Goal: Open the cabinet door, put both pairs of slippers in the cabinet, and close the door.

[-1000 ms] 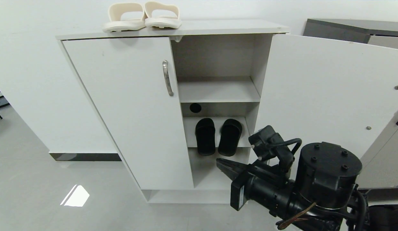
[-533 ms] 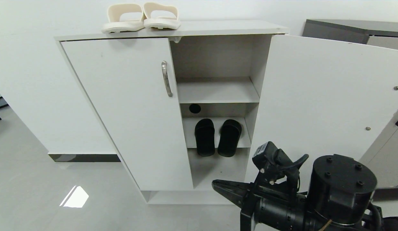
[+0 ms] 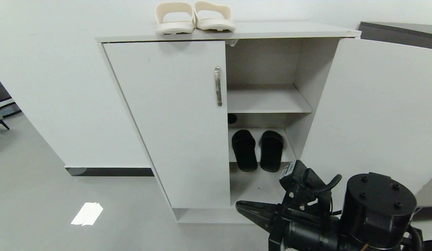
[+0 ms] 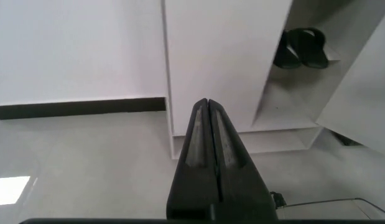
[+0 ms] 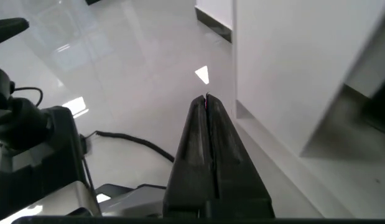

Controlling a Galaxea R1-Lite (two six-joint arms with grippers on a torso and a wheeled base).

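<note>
In the head view, the white cabinet [image 3: 289, 33] stood with its left door [image 3: 174, 115] shut, a slim metal handle [image 3: 218, 86] near that door's inner edge, and its right door [image 3: 376, 115] swung wide. Cream slippers [image 3: 195, 17] sat side by side on the cabinet's top, above the shut door. Black slippers [image 3: 257, 150] lay paired on the cabinet's middle shelf, their near ends overhanging its edge. The right gripper [image 3: 241, 206] hung low before the cabinet's open side, fingers pressed together and empty. In the left wrist view, the left gripper [image 4: 208, 107], likewise closed tight on nothing, pointed toward the cabinet's foot. In the right wrist view, the closed right gripper hung over glossy grey floor [image 5: 117, 74] beside the cabinet's white front.
</note>
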